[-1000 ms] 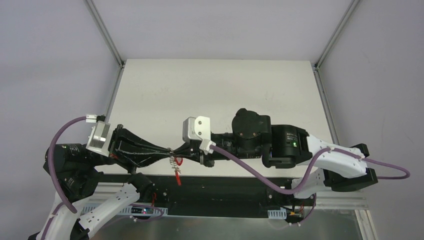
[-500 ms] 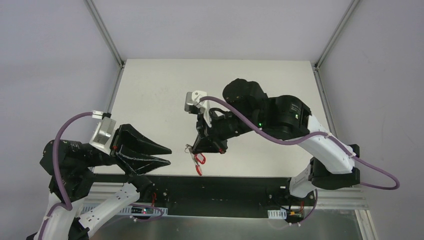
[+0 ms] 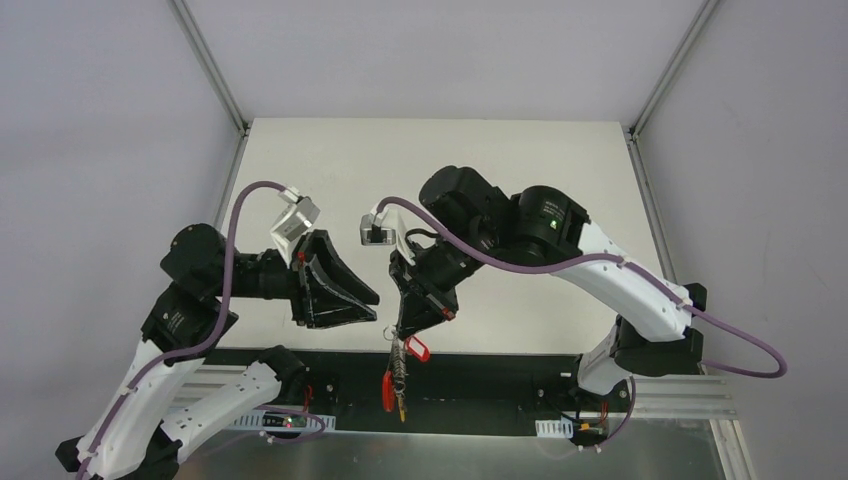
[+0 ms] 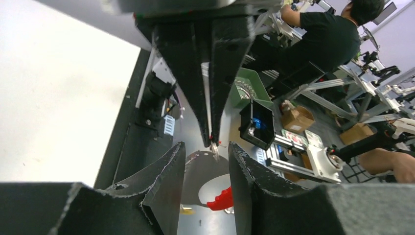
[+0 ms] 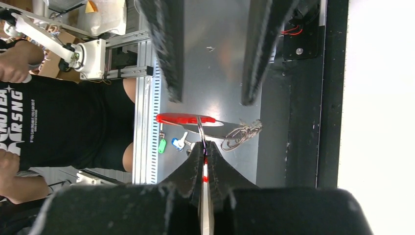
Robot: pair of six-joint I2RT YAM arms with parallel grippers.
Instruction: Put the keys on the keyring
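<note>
Silvery keys (image 3: pixel 399 368), red loop (image 5: pixel 181 118) dangling from clamped right fingers (image 5: pixel 190 172) | left fingers (image 4: pixel 165 182) apart, empty

Silvery keys (image 3: pixel 400 374) with a red tag (image 3: pixel 388 391), black right gripper (image 3: pixel 403 330), white table (image 3: pixel 330 170).

Bright even light, soft shadows; wrist-view foregrounds blurred.

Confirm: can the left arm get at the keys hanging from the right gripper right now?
Probably yes. The left gripper, open, sits close beside the right gripper, which is shut on the keys dangling below it. Nothing shows between them.
</note>
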